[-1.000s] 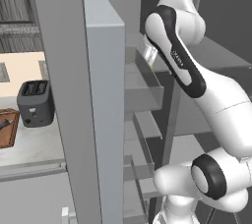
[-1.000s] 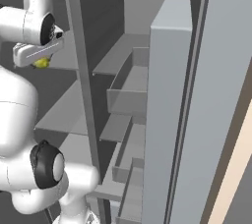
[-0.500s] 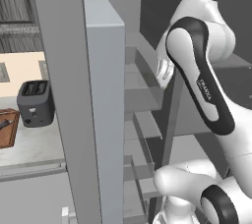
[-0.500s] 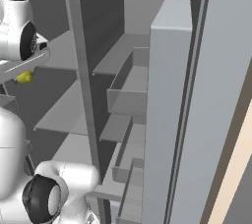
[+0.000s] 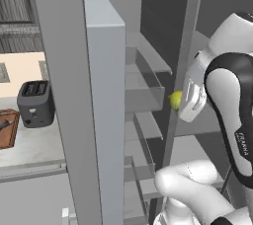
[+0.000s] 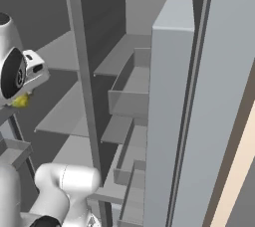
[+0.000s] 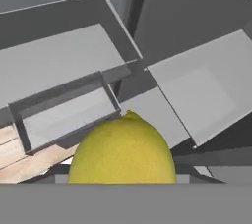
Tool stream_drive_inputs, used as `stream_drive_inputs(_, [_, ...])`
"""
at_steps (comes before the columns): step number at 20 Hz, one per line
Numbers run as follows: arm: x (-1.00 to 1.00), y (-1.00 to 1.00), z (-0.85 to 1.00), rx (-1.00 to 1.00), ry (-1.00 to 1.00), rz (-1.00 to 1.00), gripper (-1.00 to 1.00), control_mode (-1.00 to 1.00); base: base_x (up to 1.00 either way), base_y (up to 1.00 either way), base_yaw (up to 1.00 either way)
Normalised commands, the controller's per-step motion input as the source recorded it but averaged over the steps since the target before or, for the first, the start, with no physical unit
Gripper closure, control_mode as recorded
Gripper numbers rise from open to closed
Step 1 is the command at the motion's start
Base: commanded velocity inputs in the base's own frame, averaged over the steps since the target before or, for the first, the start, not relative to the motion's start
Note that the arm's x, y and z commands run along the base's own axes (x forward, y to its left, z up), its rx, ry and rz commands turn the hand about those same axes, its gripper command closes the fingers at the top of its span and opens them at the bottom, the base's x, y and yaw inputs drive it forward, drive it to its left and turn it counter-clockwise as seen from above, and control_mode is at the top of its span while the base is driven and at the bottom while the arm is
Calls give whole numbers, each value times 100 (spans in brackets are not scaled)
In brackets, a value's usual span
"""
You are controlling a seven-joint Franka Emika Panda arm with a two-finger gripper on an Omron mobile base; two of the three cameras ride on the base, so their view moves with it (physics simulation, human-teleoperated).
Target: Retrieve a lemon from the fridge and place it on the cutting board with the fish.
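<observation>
Carrying the small bright yellow oval lemon (image 7: 123, 148) clamped in the two-finger gripper (image 5: 179, 104), just outside the matte grey fridge (image 5: 104, 71) shelves. Keep grip firm, swing clear of the open door edge, then head left toward the reddish-brown wooden cutting board (image 5: 7, 129) beside the dark grey toaster (image 5: 35, 103).

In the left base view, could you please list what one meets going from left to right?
cutting board → toaster → open fridge door → lemon → gripper holding it
</observation>
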Motion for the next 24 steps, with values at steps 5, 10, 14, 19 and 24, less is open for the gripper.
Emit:
stream_drive_inputs(5, [-54, -56, -24, -1, 0, -39, 100, -100, 0, 0, 0])
stream_drive_inputs(10, [-27, -42, -22, 0, 0, -63, 100, -100, 0, 0, 0])
stream_drive_inputs(14, [0, -42, -22, 0, 4, -75, 100, -100, 0, 0, 0])
stream_drive_inputs(19, [0, -33, -11, 0, 4, -68, 100, -100, 0, 0, 0])
stream_drive_inputs(24, [0, -9, -13, 4, 9, -43, 100, -100, 0, 0, 0])
